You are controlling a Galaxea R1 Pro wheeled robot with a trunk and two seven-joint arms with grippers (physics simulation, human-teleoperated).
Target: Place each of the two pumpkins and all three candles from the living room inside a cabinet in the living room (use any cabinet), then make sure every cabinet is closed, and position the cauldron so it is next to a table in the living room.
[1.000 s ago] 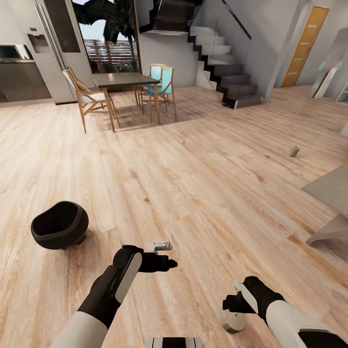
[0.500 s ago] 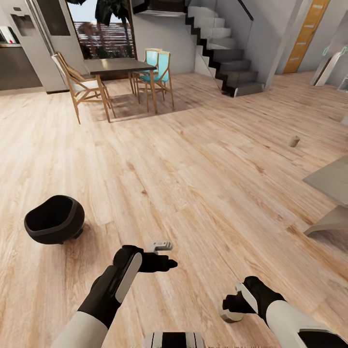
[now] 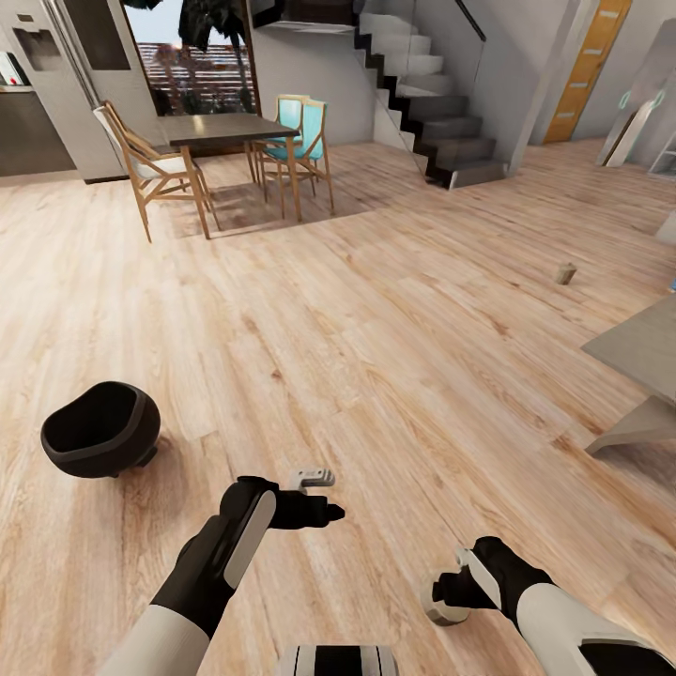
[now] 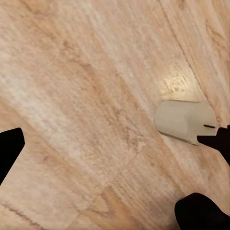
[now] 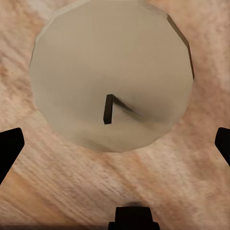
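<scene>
**A:** Where's the cauldron (image 3: 99, 430) standing?

**B:** On the plank floor (image 3: 376, 357), near left, tilted with its mouth facing up and slightly to the left. It's well apart from the grey-topped surface (image 3: 638, 352), whose corner juts in at the right edge.

**A:** And the candles?

**B:** One squat cream candle (image 5: 111, 76) sits on the floor directly beneath the right gripper (image 3: 449, 593); the wrist camera looks straight down on its round top and dark wick. The right gripper is spread, its tips wide apart on either side of the candle, not touching it. A second candle (image 3: 564, 273) stands far right on the floor, beyond the surface. The pale cylinder with a wick (image 4: 184, 120) in the left wrist view is the same candle as under the right gripper, seen from the side.

**A:** Left gripper's state?

**B:** Spread too, empty, hanging low over the planks.

**A:** Behind them?

**B:** A dining table (image 3: 221, 130) with wooden chairs (image 3: 141, 169), and a staircase (image 3: 432, 103) further back.
</scene>
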